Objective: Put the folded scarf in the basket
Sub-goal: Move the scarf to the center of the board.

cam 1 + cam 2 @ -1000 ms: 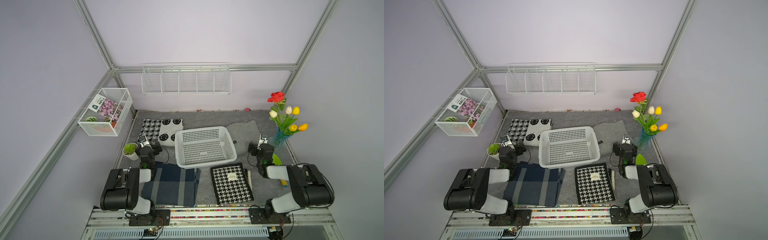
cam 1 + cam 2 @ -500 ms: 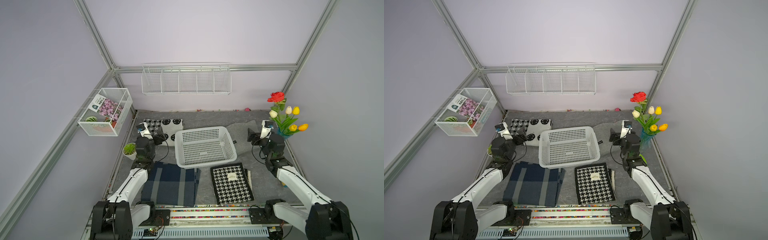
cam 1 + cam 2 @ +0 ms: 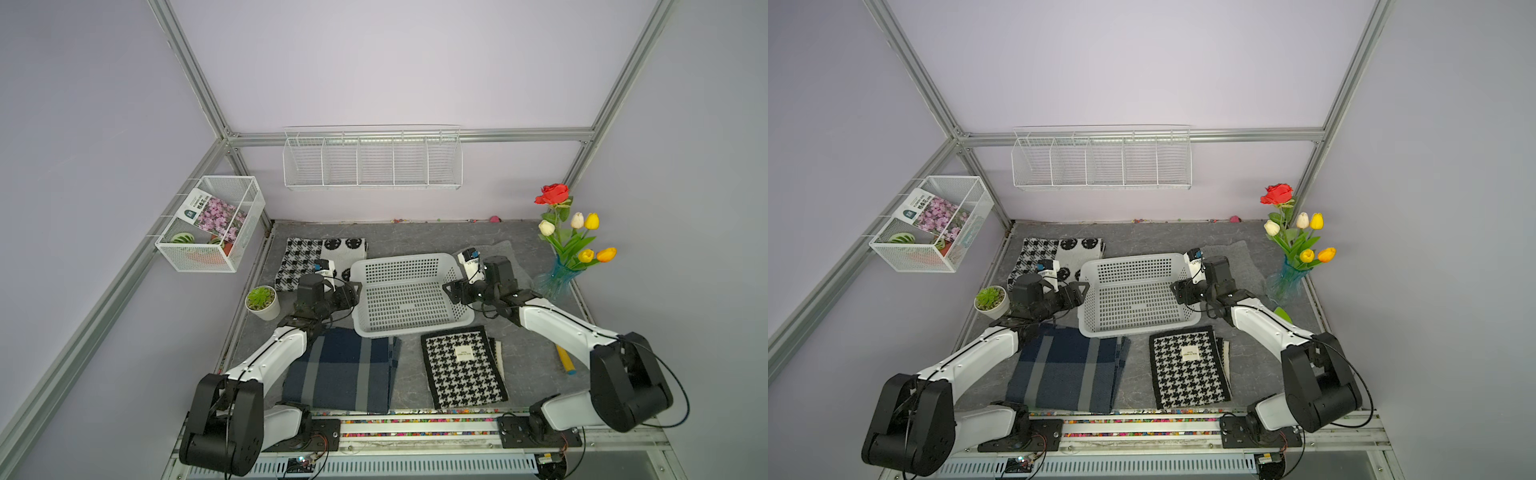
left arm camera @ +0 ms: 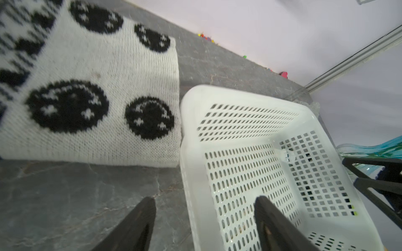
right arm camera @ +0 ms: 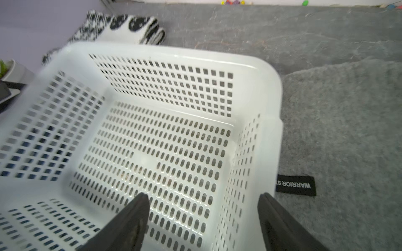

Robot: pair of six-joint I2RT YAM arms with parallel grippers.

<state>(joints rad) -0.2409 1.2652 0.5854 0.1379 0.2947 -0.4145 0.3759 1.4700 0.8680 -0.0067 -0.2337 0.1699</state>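
The whitish holed basket (image 3: 401, 269) (image 3: 1133, 268) stands mid-table with nothing in it. My left gripper (image 3: 355, 293) (image 3: 1083, 293) is open at its left side; in the left wrist view the left gripper (image 4: 204, 198) straddles the basket's rim (image 4: 239, 93), one finger inside and one outside. My right gripper (image 3: 451, 295) (image 3: 1176, 294) is open at the right side, and the right gripper (image 5: 203, 194) straddles the side wall of the basket (image 5: 163, 50) the same way. A folded navy plaid scarf (image 3: 345, 370) and a folded houndstooth scarf (image 3: 461, 370) lie in front of the basket.
A white scarf with black dots (image 3: 332, 249) (image 4: 97, 65) lies behind the basket on the left, a grey one (image 3: 498, 253) (image 5: 337, 119) on the right. A potted succulent (image 3: 261, 301) stands left, a flower vase (image 3: 559, 274) right. A mesh box (image 3: 208, 224) and a wire rack (image 3: 372, 160) hang on the walls.
Both arms unfolded from near their bases and reached out, bringing the grippers in over the basket's left and right sides. Both pairs of jaws have narrowed a little.
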